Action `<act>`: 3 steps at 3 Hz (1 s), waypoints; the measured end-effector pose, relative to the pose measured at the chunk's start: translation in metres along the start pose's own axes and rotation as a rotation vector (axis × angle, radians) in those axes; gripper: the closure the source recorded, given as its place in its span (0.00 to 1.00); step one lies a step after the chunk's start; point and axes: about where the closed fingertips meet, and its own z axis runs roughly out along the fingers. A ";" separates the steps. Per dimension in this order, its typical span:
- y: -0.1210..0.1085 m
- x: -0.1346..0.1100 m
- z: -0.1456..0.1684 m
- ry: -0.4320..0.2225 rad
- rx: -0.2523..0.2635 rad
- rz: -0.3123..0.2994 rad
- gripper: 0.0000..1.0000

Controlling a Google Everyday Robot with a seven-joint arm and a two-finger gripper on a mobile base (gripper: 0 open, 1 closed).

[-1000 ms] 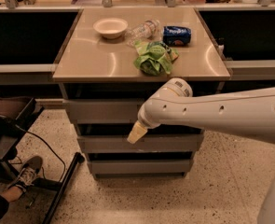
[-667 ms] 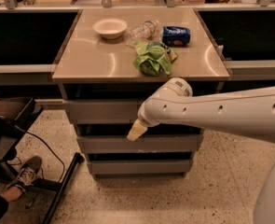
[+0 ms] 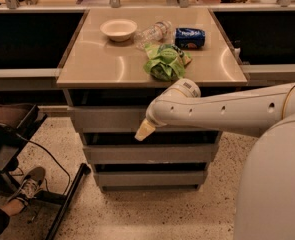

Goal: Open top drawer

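The top drawer (image 3: 107, 119) is the widest grey front, just under the tan cabinet top (image 3: 102, 64). It stands nearly flush with the cabinet. My white arm reaches in from the right across the front of the cabinet. My gripper (image 3: 144, 130), with a pale tip, is at the lower edge of the top drawer front, near its middle. The arm hides the right half of that front. Two narrower grey drawer fronts, the middle (image 3: 147, 154) and the bottom (image 3: 147, 178), lie below it.
On the cabinet top are a white bowl (image 3: 118, 29), a clear plastic bottle (image 3: 153, 32), a blue can (image 3: 190, 37) and a green bag (image 3: 164, 62). A black chair base (image 3: 62, 204) and a person's shoe (image 3: 29, 184) are at the lower left. Dark counters flank the cabinet.
My gripper tip has moved a little, level, toward the cabinet, and is now at the top drawer front's lower edge. The drawers have not moved.
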 end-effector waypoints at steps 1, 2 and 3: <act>0.000 0.000 0.000 0.000 0.000 0.000 0.19; 0.000 0.000 0.000 0.000 0.000 0.000 0.41; 0.000 0.000 0.000 0.000 0.000 0.000 0.65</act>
